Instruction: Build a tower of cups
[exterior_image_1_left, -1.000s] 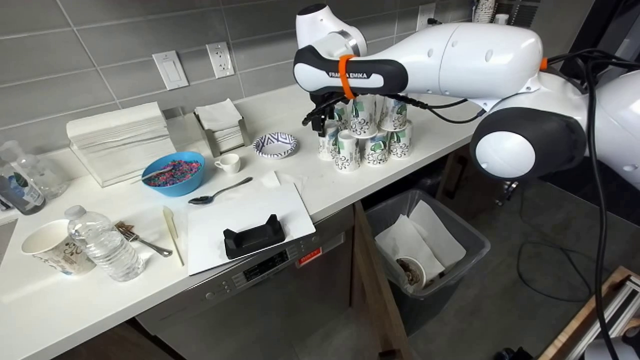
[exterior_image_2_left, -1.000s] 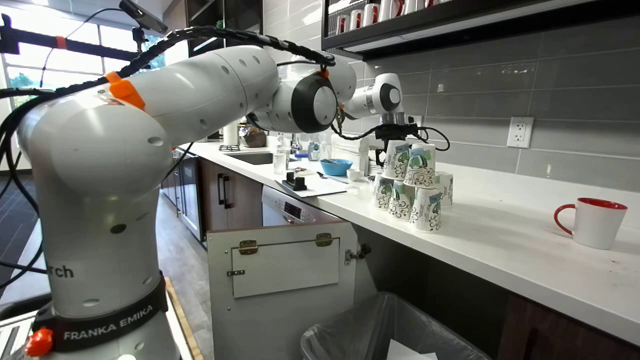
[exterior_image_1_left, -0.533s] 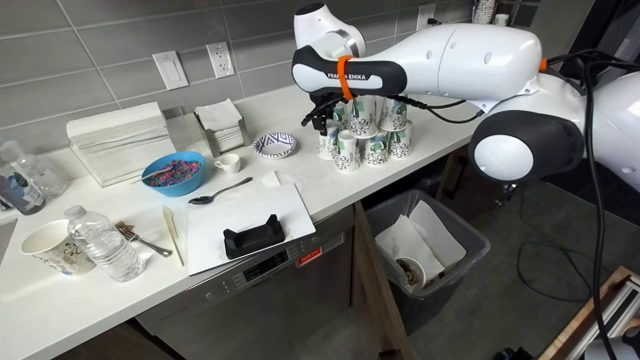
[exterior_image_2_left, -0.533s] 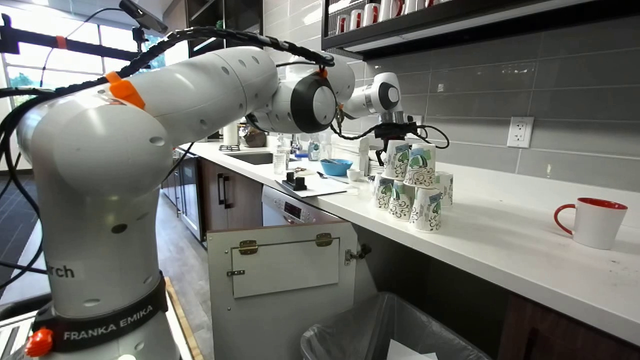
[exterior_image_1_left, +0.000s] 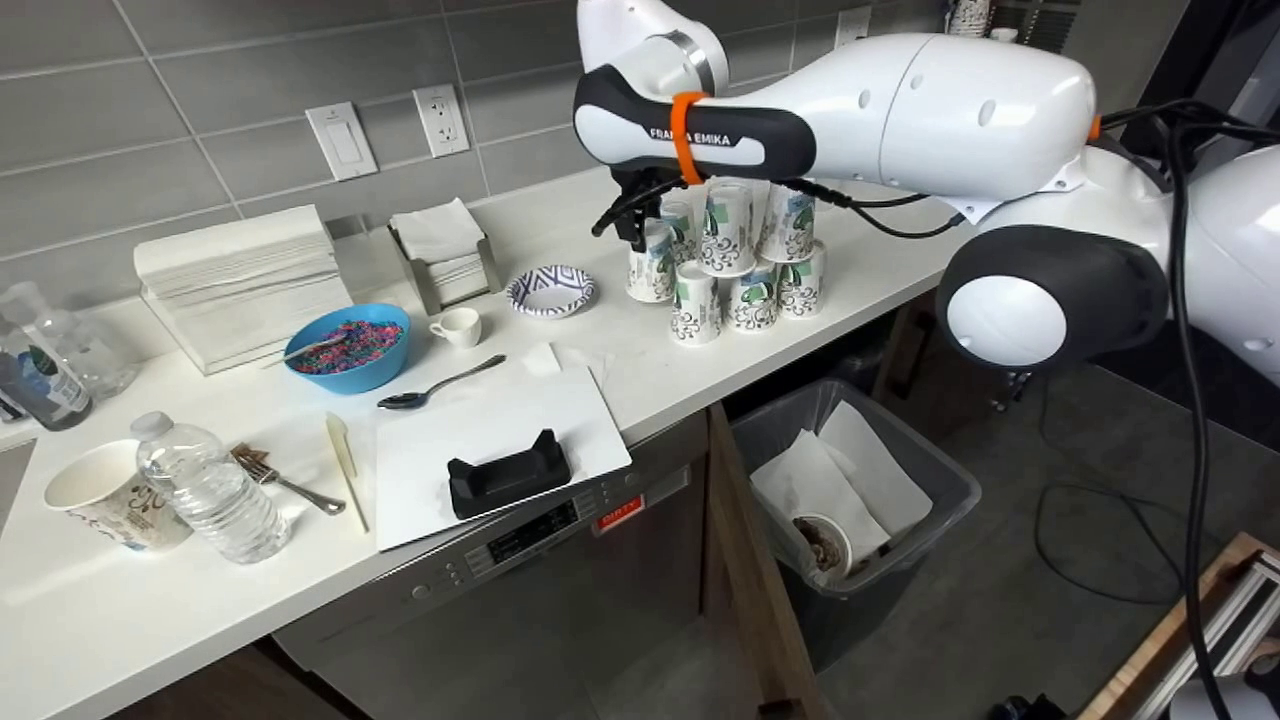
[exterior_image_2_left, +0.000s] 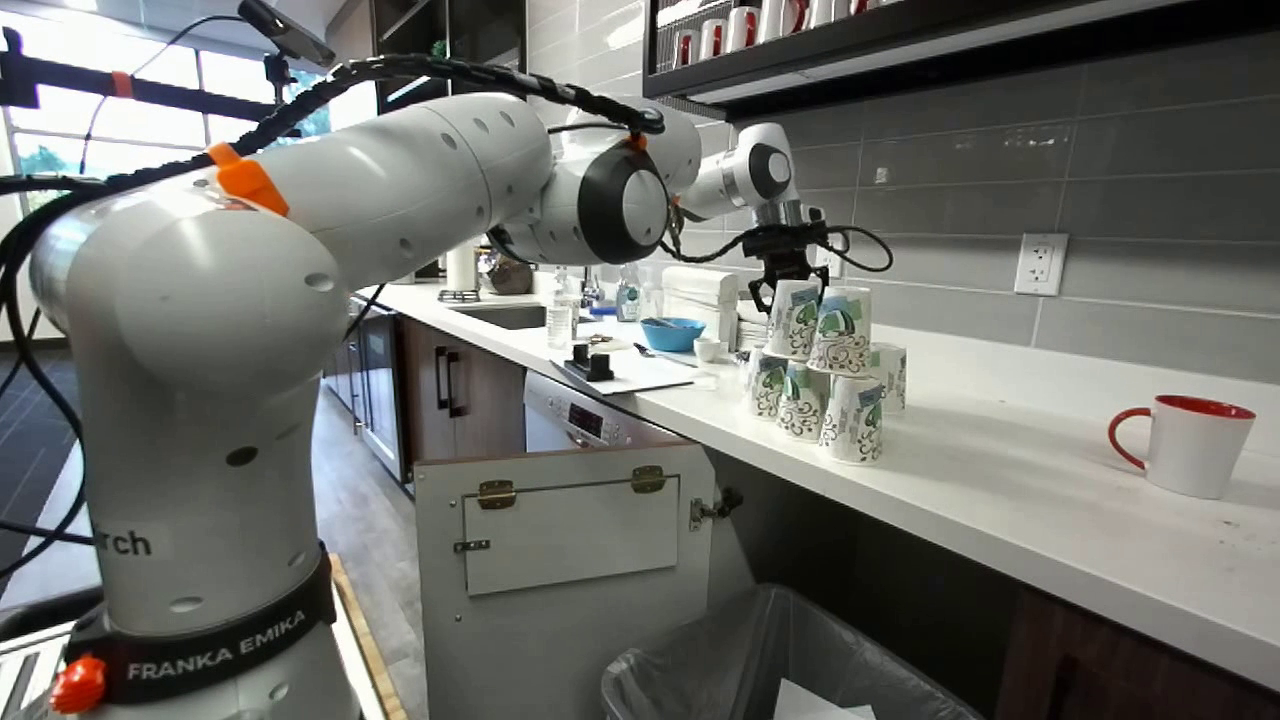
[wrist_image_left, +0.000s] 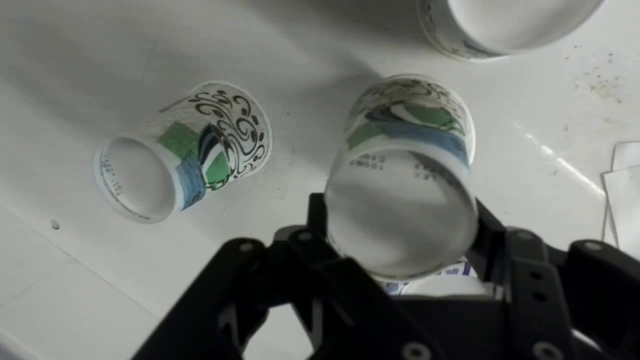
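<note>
Kitchen bench (exterior_image_1_left: 650, 365): tower (exterior_image_1_left: 738, 250) ready for its cap

Your hand (wrist_image_left: 400, 220) grasps an upturned paper cup (exterior_image_1_left: 652, 272) by its sides; whether its rim clears the bench is hard to judge. In an exterior view the tower stands just beside it at 3 o'clock, a row of three under a pair. In the wrist view, a loose inverted cup (wrist_image_left: 185, 152) stands apart, between 9 and 10 o'clock from the held one. You look to be at the pick-up step. Next, you'd want to lift straight up past the tower's top before swinging toward 3 o'clock, then lower the rim level across the upper two; a low sideways move could knock them.
</note>
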